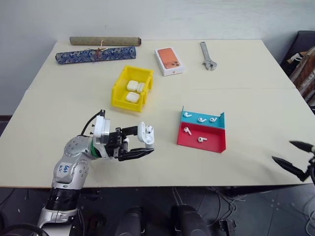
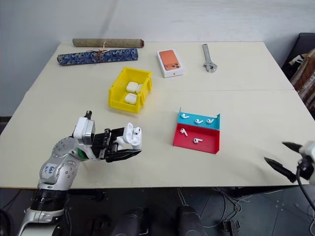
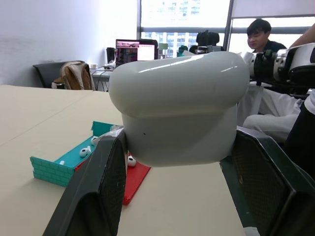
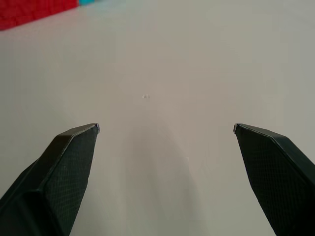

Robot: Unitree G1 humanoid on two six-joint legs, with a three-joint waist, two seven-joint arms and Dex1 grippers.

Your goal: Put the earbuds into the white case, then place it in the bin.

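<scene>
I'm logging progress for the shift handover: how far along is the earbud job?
Done: three glossy white cases already lie in the yellow plastic bin. In hand: the left gripper is shut on another white case, lid open, above the table, while the right gripper is open and empty at the table's edge. Left: binning this case; five white earbuds sit in the red-and-blue tray.

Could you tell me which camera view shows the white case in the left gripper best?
The left wrist view: the white case sits close between the gripper's fingers. Both eye views show it small, lid open. The right wrist view shows bare table.
</scene>
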